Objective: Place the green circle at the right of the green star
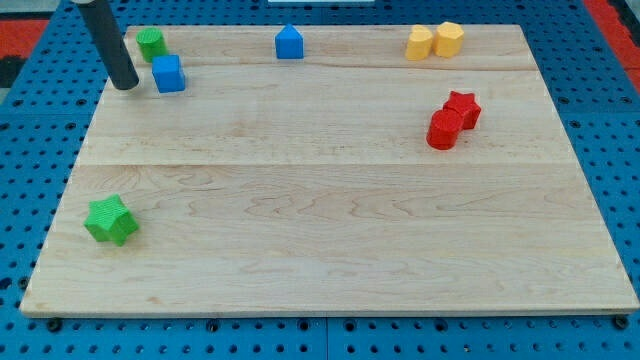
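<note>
Tip upper left, bare, touching nothing, just left of blue cube. Green circle behind, possibly touching cube. Green star lower left.

A laboratory or robotics test bench is indicated. A pale wooden surface is laid on a blue perforated base plate with regularly spaced holes, of the kind used for fixing apparatus. Small coloured plastic blocks are set out on the surface as test pieces. No domestic or retail furnishings are seen.
</note>
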Action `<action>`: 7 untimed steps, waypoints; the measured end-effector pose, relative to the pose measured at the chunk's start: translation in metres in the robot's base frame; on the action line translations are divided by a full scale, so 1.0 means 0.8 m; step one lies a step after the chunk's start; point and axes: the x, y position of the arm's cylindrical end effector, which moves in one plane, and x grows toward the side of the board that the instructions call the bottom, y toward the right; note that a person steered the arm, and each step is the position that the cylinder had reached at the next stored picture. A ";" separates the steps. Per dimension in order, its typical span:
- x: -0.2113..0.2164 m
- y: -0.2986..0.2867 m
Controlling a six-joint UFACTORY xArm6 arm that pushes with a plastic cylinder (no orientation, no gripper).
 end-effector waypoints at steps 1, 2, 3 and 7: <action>-0.013 0.145; -0.016 0.219; -0.008 0.205; -0.128 -0.008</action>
